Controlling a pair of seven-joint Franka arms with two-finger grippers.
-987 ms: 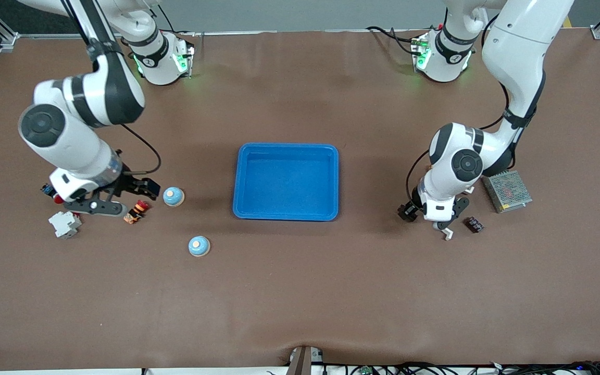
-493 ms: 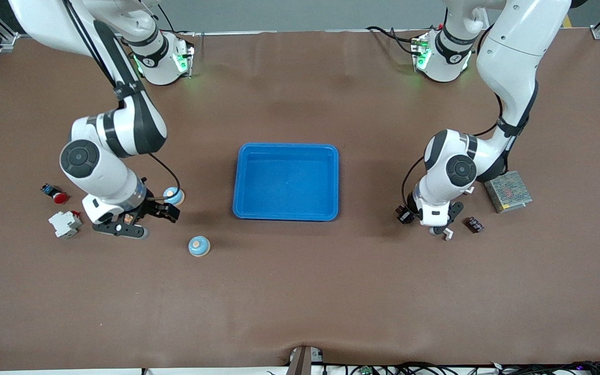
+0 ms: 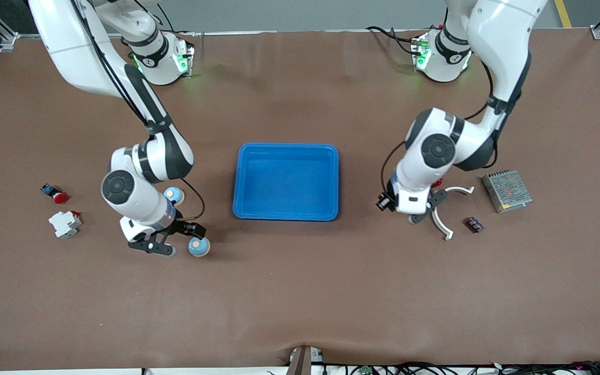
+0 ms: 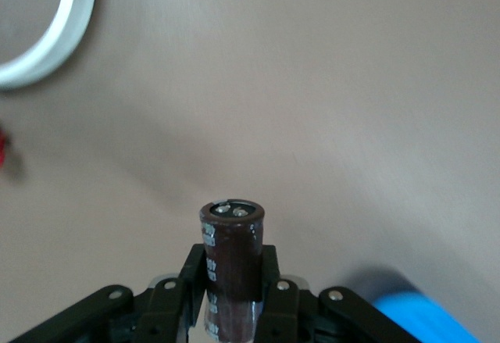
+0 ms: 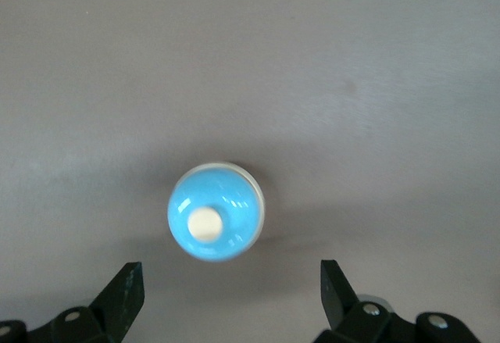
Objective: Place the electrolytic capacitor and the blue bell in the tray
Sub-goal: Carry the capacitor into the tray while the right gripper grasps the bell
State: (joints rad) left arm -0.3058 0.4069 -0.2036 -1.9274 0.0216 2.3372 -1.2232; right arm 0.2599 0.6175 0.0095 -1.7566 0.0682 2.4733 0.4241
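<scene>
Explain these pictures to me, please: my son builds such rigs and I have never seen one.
Two white robot arms stand at a brown table. The wide picture looks down from across it; the two close-ups come from cameras on the wrists. The left arm's pincer is shut on a dark electrolytic capacitor, held up over the table near the blue tray, which has nothing in it. The right arm's pincer hangs open over a blue bell. A second blue bell, a red push-button, a white breaker and a metal power supply also lie there.

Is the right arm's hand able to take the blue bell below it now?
Probably yes: the right hand is open over the blue bell, and nothing lies between them.
</scene>
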